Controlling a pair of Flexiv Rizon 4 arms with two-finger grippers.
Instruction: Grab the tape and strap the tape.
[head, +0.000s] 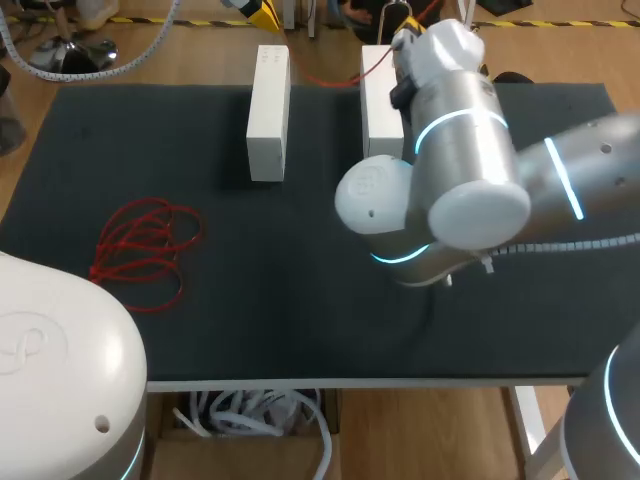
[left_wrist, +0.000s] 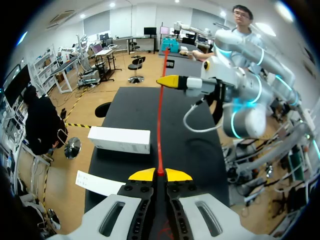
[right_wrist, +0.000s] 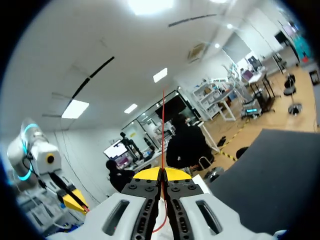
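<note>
**Head view.** We find the red tape (head: 145, 250) lying as a loose coil on the left part of the desk (head: 300, 320), well apart from the two white boxes (head: 268, 110) at the far side. The right arm (head: 470, 170) covers the middle, and its end effector is mostly hidden here.

**Left wrist view.** The left end effector (left_wrist: 160, 175) has its yellow tips pressed together, pinching a slack red strand (left_wrist: 160, 125) (thin as a thread). The strand runs ahead above the desk and meets the yellow tip of the right end effector (left_wrist: 169, 81). One white box lies beside the strand.

**Right wrist view.** The right end effector (right_wrist: 161, 174) is likewise closed. It pinches the strand, which rises straight ahead from the tips.
</note>
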